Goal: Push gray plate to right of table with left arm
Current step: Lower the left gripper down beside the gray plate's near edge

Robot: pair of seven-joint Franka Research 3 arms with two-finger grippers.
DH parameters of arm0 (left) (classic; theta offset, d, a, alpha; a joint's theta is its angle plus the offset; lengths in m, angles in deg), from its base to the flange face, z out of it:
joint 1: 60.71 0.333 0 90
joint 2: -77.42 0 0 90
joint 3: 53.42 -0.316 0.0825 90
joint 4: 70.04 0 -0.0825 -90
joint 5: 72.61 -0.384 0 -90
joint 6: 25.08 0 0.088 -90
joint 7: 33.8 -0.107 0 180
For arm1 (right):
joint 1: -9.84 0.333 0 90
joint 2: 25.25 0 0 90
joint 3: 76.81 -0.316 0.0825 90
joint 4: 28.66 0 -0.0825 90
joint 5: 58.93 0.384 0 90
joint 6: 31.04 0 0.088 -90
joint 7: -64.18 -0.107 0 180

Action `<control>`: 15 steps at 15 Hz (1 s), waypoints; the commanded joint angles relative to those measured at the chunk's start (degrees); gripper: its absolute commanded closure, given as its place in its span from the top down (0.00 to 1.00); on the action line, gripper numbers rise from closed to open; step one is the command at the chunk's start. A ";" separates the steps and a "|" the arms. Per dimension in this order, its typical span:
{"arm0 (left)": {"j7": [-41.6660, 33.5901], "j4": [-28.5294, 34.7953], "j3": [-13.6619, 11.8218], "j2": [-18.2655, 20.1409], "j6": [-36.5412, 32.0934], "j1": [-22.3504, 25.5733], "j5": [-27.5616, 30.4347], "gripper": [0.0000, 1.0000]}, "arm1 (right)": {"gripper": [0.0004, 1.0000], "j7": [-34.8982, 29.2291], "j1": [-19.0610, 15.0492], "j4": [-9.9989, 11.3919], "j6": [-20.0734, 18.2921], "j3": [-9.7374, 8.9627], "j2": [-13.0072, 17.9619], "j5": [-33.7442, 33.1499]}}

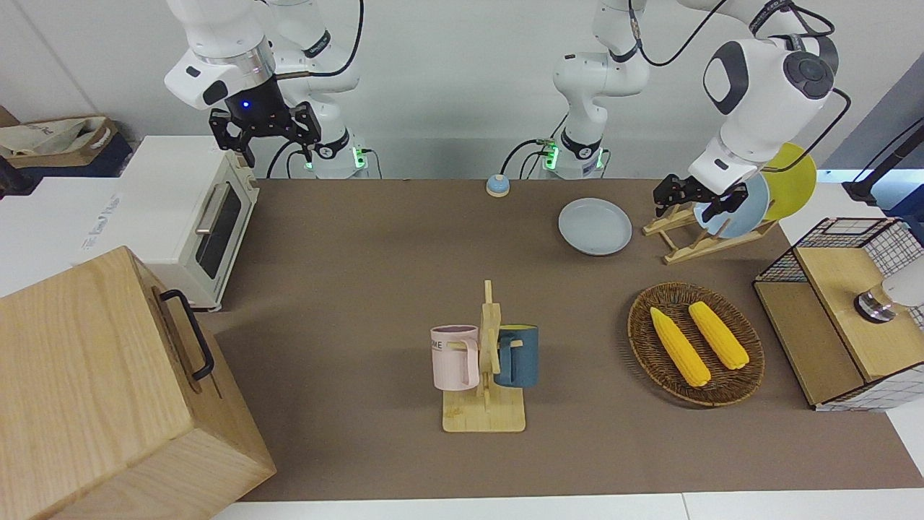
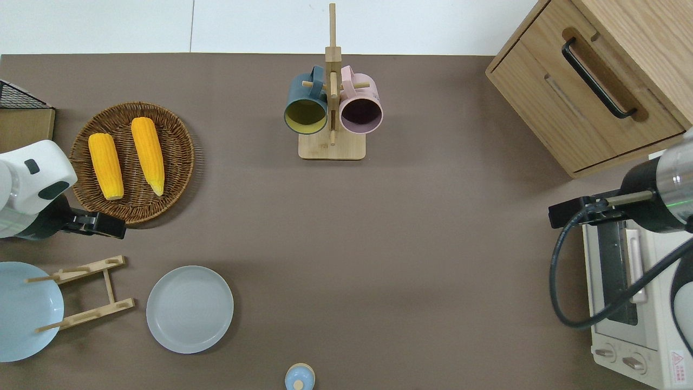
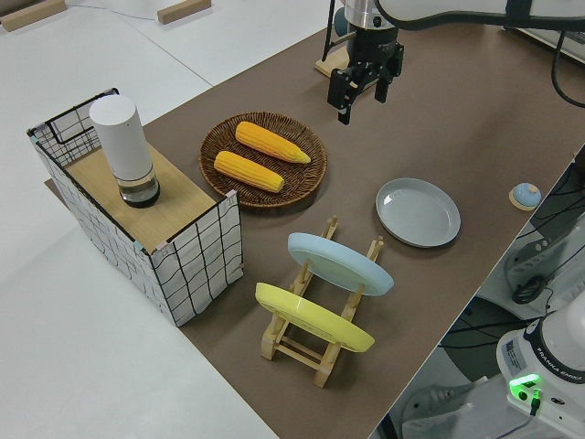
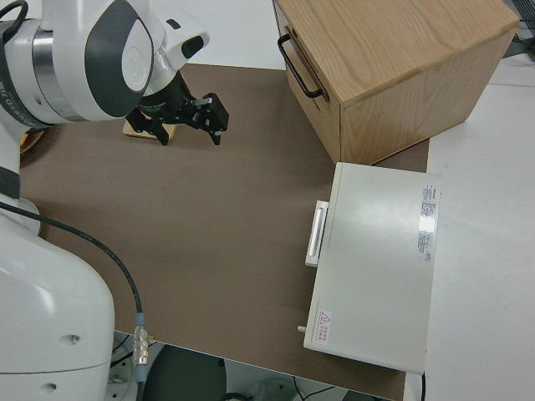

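Left end effector (image 2: pixel 111 227) up in the air, fingers spread, empty, over bare worktop (image 2: pixel 379 244) at the rim of the wicker basket (image 2: pixel 178 179), between basket and wooden plate rack (image 2: pixel 86 292). Gray plate (image 2: pixel 189 309) flat on worktop, untouched, just beside the rack, nearer the robots than the basket. Right arm parked, its end effector (image 1: pixel 266 137) spread too.
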 commanded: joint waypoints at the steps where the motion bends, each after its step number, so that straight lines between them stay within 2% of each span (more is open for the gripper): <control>1: 1.27 8.40 -3.64 4.47 5.61 -3.23 -0.21 1.00 | 0.98 0.15 -0.67 -0.07 -0.69 -0.30 0.35 0.58; 4: 1.27 14.29 -5.49 7.01 10.09 -4.56 -0.21 1.00 | 0.98 0.06 -0.67 -0.07 -0.69 -0.30 0.35 0.58; 15: 1.36 27.92 -5.76 10.89 19.76 -4.91 -0.21 1.00 | 0.98 0.14 -0.67 -0.07 -0.69 -0.30 0.35 0.49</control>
